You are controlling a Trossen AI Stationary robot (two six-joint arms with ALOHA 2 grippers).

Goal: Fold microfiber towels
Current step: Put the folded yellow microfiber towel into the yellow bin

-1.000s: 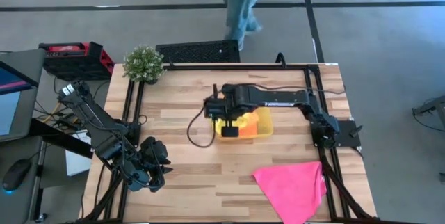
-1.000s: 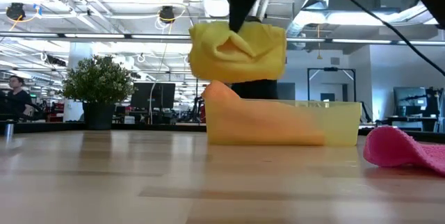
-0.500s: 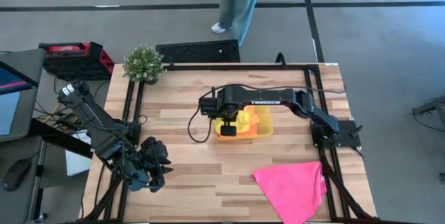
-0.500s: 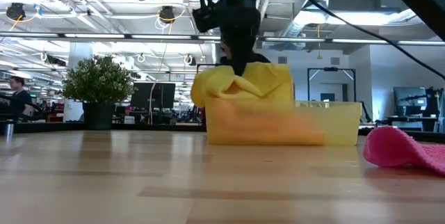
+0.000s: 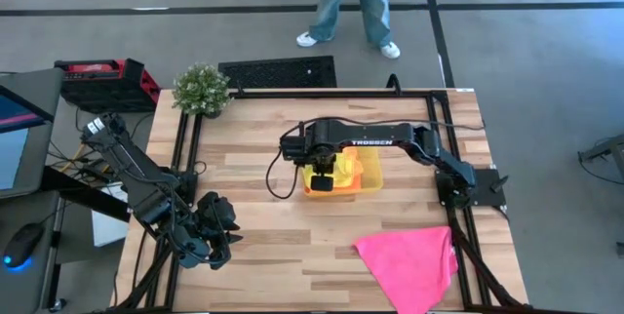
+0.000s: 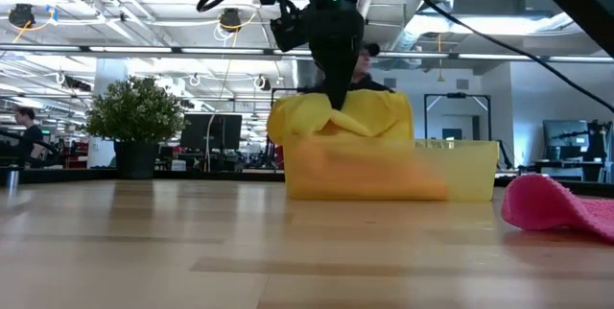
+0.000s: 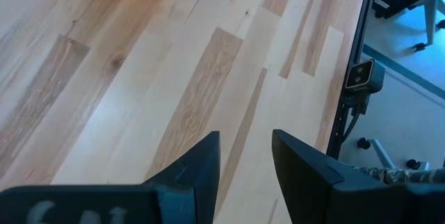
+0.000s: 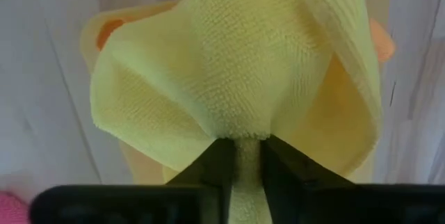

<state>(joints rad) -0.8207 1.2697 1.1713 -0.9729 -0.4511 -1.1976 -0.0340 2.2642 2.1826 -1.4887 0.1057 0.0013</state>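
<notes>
R gripper (image 8: 240, 156) pinches yellow microfiber towel (image 6: 341, 122) w/ narrow jaws atop translucent yellow tray (image 6: 470, 167); release only once cloth sits flat inside; L gripper (image 7: 243, 158), parked, is open w/ nothing between fingers.

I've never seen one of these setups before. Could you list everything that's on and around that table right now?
Bright yellow microfiber towel: one, yellow, bunched on top of the tray, pinched by the right gripper.
Translucent yellow rectangular plastic tray: one, yellow, mid-table.
Orange cloth: at least one, orange, inside the tray; count unclear.
Hot pink microfiber towel: one, pink, flat at the table's near right corner.
Small potted green plant: one, green, far left corner.
Wooden table: one, light planks.
Red and black case: one, beside the table's left.
Person: one, blue trousers, walking beyond the table.
Left gripper: open, parked over the near left edge.
Right gripper: over the tray, fingers around the yellow towel.
</notes>
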